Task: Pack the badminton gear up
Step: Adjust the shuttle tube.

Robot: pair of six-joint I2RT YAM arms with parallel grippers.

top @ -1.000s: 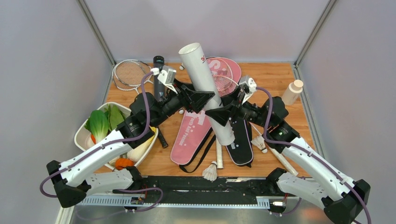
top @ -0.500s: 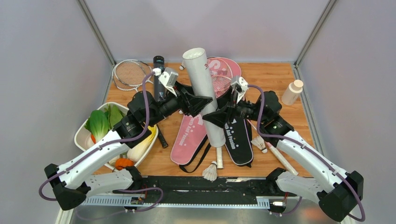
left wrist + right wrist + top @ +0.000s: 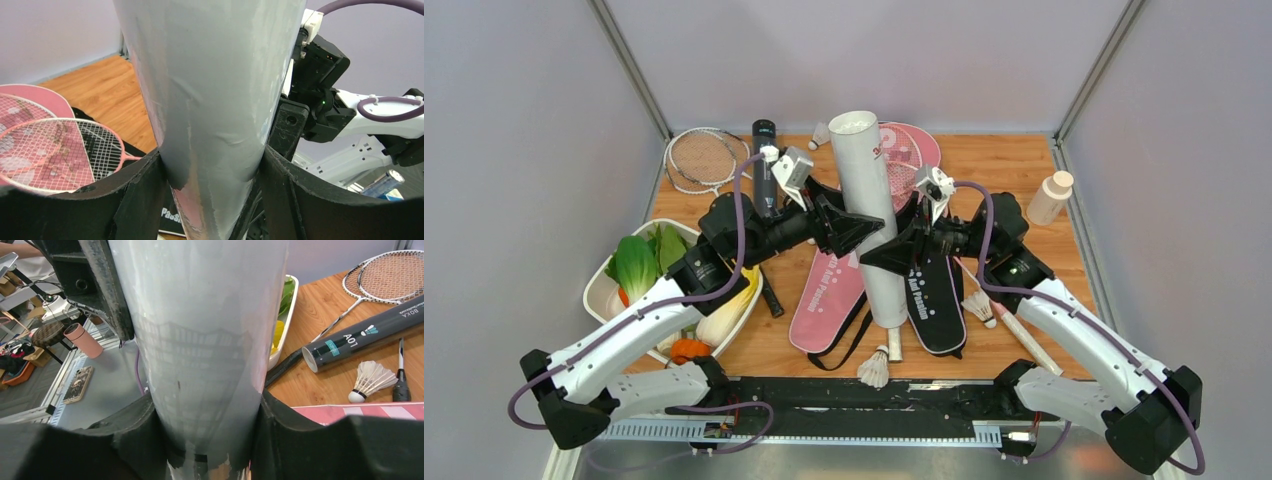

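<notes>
A long white tube (image 3: 869, 200) stands nearly upright over the middle of the table, open end up. My left gripper (image 3: 849, 228) clasps it from the left; in the left wrist view the tube (image 3: 210, 90) fills the gap and both jaws press on it. My right gripper (image 3: 886, 255) grips it lower from the right, its jaws tight on the tube (image 3: 200, 340). Below lie a pink bag (image 3: 829, 295) and a black bag (image 3: 936, 300). A black tube (image 3: 764, 160), a silver racket (image 3: 702, 158) and a pink racket (image 3: 904, 165) lie at the back. Shuttlecocks (image 3: 875, 368) (image 3: 980, 306) lie near the front.
A white tray of vegetables (image 3: 604, 275) sits at the left edge under my left arm. A small white bottle with a tan cap (image 3: 1051, 197) stands at the right. A white racket handle (image 3: 1024, 340) lies by my right arm. Grey walls enclose the table.
The white tube has tipped from a lean to nearly upright. My right gripper has shifted slightly toward the front and closed on it. My left gripper has kept its hold.
</notes>
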